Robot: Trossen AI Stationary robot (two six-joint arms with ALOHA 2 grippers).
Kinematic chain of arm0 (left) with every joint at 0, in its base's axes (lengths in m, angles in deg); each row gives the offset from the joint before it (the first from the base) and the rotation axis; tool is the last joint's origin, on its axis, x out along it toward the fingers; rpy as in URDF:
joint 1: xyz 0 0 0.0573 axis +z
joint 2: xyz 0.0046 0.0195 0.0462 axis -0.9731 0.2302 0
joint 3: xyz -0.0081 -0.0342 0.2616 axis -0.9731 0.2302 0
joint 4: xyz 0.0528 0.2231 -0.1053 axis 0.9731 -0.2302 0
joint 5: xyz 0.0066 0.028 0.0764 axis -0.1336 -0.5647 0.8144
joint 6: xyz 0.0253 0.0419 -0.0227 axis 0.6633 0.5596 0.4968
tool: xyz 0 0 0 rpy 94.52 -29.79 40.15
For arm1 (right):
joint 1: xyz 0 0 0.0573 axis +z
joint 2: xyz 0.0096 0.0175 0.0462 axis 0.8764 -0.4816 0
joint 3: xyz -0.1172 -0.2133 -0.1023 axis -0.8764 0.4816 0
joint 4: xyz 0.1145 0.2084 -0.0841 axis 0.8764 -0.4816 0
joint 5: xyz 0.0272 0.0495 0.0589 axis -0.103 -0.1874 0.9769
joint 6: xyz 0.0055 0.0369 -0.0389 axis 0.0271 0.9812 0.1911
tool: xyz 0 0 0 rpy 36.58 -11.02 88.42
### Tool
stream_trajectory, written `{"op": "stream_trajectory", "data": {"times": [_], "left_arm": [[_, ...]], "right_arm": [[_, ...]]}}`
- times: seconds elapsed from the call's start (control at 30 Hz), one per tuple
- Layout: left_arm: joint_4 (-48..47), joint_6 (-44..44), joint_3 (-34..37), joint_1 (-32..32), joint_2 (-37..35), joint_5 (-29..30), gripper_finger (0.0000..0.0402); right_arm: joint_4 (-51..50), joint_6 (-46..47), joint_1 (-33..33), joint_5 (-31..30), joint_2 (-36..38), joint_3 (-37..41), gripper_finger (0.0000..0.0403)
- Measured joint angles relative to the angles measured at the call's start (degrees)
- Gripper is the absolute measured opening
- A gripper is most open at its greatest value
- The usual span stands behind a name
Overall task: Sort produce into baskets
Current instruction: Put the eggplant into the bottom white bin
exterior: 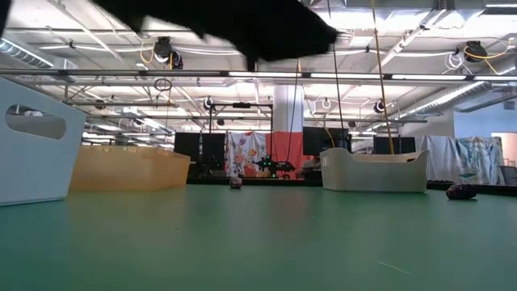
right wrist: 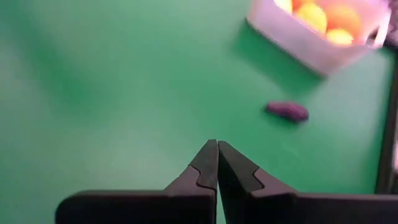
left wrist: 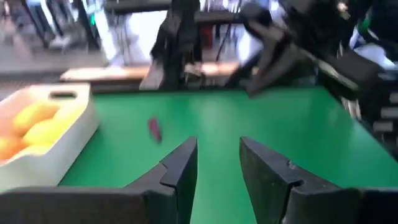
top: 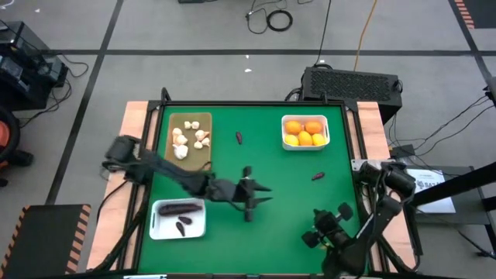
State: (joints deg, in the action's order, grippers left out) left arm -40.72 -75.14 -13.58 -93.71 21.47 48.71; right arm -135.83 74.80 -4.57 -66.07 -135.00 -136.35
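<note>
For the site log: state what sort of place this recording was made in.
Most likely a robotics lab or workshop hall. Signs: a green table with two mounted robot arms, cables trailing over a concrete floor, and in the low view a high ceiling with strip lights and hanging cords over monitors and workbenches.

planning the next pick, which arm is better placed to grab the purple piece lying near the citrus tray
Right. The purple piece lies on the right half of the mat, and the right pincer sits on that side, shut, with the piece in its wrist view. The left pincer, open and empty, hovers mid-table and could also reach.
</note>
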Motion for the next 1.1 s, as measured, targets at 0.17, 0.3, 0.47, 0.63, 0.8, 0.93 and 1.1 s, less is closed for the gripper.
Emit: {"op": "stream_trajectory", "data": {"times": [0.17, 0.3, 0.47, 0.63, 0.8, 0.93, 1.1], "left_arm": [[12.35, -0.68, -7.32, 6.39, 14.33, -6.81, 0.0128], [11.41, -7.42, -18.18, 11.05, 24.45, -13.75, 0.0128], [4.29, -7.63, -31.12, 13.47, 32.96, -16.18, 0.0129], [-1.35, -6.35, -42.22, 13.62, 40.15, -16.13, 0.0161], [-2.47, -7.7, -48.12, 13.62, 44.34, -13.17, 0.0216], [-2.36, -7.73, -49.95, 13.64, 46.61, -12.18, 0.0252], [-1.8, -7.42, -51.51, 13.64, 49.84, -8.64, 0.0273]], "right_arm": [[0.34, 5.41, 1.29, 2.46, 0.44, 2.73, 0.0], [0.25, 6.64, 1.05, 4.29, 0.57, 6.01, 0.0], [0.25, 6.9, 0.77, 9.5, 0.79, 9.05, 0.0], [0.31, 6.91, 1.33, 11.26, 2.29, 10.91, 0.0], [0.43, 6.99, 1.74, 11.3, 5.15, 13.11, 0.0], [0.58, 6.78, 2.13, 11.17, 6.44, 13.29, 0.0], [0.62, 6.82, 2.36, 11.1, 6.67, 13.29, 0.0]]}}
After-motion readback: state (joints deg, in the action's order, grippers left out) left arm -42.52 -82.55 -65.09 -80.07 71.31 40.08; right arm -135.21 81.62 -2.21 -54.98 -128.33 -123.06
